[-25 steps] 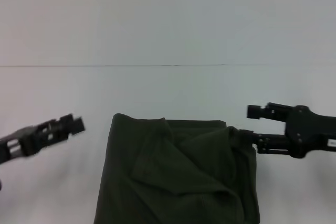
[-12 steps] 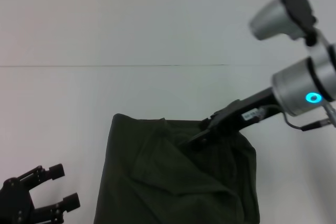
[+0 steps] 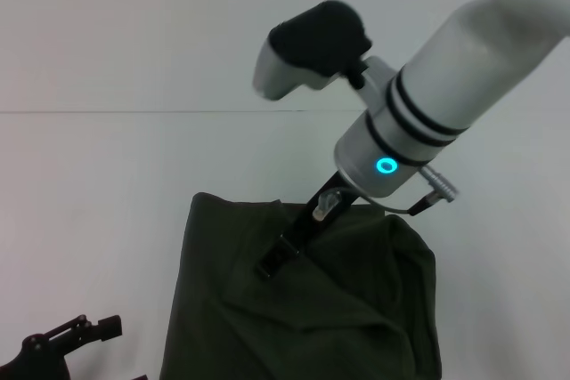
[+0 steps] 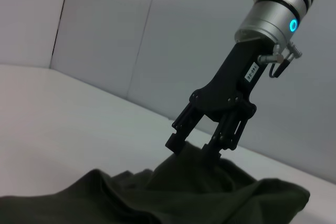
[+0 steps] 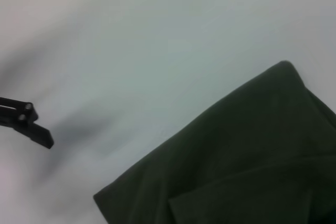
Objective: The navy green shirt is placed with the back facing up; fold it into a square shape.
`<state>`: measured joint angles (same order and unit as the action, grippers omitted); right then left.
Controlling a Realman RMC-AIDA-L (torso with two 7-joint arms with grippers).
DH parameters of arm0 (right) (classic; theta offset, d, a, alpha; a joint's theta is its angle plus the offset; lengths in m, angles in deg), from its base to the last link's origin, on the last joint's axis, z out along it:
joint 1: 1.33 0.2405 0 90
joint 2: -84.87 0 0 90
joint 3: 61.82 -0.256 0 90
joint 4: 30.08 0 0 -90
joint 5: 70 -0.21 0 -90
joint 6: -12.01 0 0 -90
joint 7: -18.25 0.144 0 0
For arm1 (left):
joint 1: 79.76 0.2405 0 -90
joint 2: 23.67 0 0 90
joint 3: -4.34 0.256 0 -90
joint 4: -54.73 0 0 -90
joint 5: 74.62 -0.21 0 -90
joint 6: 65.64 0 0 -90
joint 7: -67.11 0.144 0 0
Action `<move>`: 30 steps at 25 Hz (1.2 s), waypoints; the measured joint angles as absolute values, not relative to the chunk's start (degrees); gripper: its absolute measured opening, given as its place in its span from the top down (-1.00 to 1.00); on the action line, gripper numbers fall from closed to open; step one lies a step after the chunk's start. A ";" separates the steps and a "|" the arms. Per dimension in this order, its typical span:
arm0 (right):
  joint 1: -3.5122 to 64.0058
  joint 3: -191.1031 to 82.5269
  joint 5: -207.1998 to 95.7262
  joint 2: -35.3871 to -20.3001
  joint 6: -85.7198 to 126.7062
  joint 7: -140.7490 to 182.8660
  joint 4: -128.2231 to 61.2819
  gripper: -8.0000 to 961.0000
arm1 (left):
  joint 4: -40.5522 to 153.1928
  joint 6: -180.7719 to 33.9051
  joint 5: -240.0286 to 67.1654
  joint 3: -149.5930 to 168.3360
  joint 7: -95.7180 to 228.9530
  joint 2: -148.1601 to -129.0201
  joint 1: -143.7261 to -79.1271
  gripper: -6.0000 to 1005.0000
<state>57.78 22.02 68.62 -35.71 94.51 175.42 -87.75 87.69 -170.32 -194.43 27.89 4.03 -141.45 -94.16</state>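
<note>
Shirt (image 3: 303, 309) folded; right gripper (image 4: 197, 148) open, above it; left gripper (image 3: 67, 344) open.

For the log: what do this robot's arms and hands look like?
The right arm is white, then silver with black bands, a glowing cyan ring light and a thin cable loop. Its black right hand carries a small white label and ends in slim fingers. The left hand is black too, with blocky-tipped fingers.
</note>
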 joint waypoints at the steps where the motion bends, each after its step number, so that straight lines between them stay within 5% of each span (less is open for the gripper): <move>1: 58.94 23.29 68.53 -35.78 93.28 175.48 -85.51 -0.81 | 87.69 -170.07 -194.67 27.93 4.08 -141.52 -94.26 -0.88; 30: 62.08 40.69 64.32 -36.29 84.26 171.09 -80.05 -0.78 | 87.44 -168.72 -194.94 28.33 3.88 -142.30 -94.96 -0.88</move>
<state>62.08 40.69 64.32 -36.29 84.26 171.09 -80.05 87.44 -168.72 -194.94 28.33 3.88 -142.30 -94.96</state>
